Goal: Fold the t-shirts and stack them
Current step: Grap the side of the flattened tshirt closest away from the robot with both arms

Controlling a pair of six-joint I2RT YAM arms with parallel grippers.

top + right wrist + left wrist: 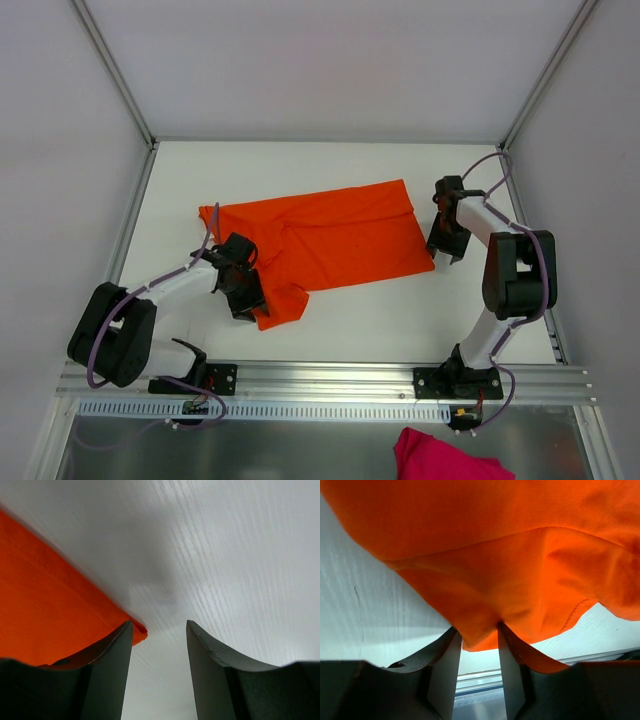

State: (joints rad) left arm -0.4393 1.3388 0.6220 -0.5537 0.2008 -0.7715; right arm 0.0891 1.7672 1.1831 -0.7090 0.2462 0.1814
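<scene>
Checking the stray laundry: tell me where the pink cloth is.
In the top view, the pink cloth lies at the bottom edge, right of centre, below the rail and just under the right arm's base.

Left arm [150,300]: white link tubes between bulky black joint housings; black base plate bolted to the silver aluminium rail [330,378]. A purple cable [100,350] loops from base past the shoulder and along the forearm. Right arm [500,270]: same white-and-black build, a purple cable [495,165] arching at its 12 o'clock end. Left gripper [479,650] and right gripper [159,645]: dark, matte, curved fingers with flat inner faces.
</scene>
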